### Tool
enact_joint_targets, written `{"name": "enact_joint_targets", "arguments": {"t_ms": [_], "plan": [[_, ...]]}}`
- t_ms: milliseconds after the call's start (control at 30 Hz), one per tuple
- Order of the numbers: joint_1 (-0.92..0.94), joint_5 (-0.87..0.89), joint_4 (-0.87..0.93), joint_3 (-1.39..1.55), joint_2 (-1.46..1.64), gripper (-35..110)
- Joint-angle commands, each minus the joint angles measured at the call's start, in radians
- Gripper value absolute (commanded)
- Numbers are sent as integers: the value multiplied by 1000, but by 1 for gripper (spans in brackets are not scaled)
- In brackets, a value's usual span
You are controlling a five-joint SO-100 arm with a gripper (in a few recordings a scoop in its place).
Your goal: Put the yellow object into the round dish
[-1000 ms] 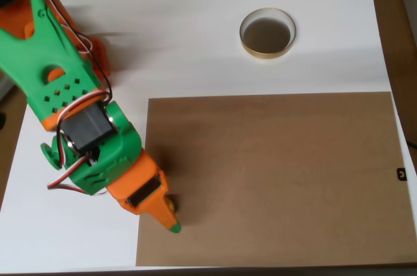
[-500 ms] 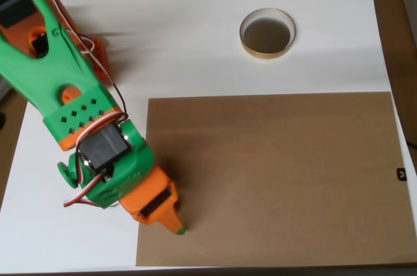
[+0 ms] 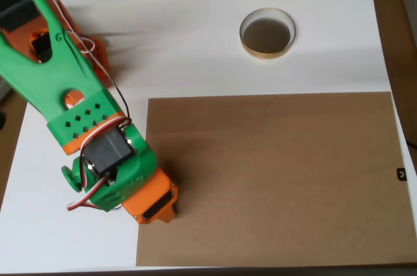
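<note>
My green and orange claw (image 3: 156, 207) points straight down at the brown board's (image 3: 280, 178) lower left edge, its grip hidden, far from the tan-rimmed round dish (image 3: 267, 33) near the worktop's (image 3: 195, 28) top edge

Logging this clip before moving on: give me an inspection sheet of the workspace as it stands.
Surface: white table with a brown board on its lower right part.
Job's things: round dish on the table beyond the board, nothing in it; yellow object hidden.
Clutter: nothing seen.
Gripper: pointing down at the board's left edge, under the arm; fingers hidden, state unclear.
Cables: wires looped on the arm's wrist.
Surroundings: wooden floor at right.
</note>
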Motion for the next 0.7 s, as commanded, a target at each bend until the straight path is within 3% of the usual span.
{"name": "enact_joint_targets", "arguments": {"t_ms": [0,133,667], "plan": [[6,-11,3,-66,9,6],[6,-9,2,-74,-11,0],[-103,-38,127,-61,278,0]]}}
